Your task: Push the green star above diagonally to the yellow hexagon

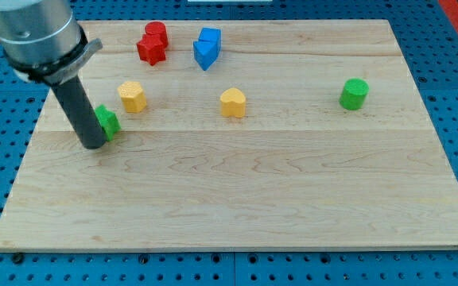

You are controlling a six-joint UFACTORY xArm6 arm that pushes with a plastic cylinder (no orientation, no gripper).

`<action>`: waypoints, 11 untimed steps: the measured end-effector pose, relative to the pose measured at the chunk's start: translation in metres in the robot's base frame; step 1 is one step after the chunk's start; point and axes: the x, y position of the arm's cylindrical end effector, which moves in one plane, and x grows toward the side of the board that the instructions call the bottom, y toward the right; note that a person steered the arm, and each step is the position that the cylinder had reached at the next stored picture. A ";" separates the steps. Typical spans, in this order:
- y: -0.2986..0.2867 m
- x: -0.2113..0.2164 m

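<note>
The green star [106, 121] lies at the view's left on the wooden board, partly hidden behind my rod. My tip [94, 144] rests on the board just left of and below the star, touching or nearly touching it. The yellow hexagon [133, 96] sits up and to the right of the star, a short gap away.
A yellow heart-like block [232, 102] lies mid-board. Two red blocks [153, 44] and two blue blocks [207, 48] cluster at the view's top. A green cylinder [354, 94] stands at the right. The board's left edge [24, 151] is close to my tip.
</note>
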 end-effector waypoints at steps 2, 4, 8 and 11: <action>-0.032 -0.027; 0.006 -0.030; -0.062 -0.062; -0.027 -0.072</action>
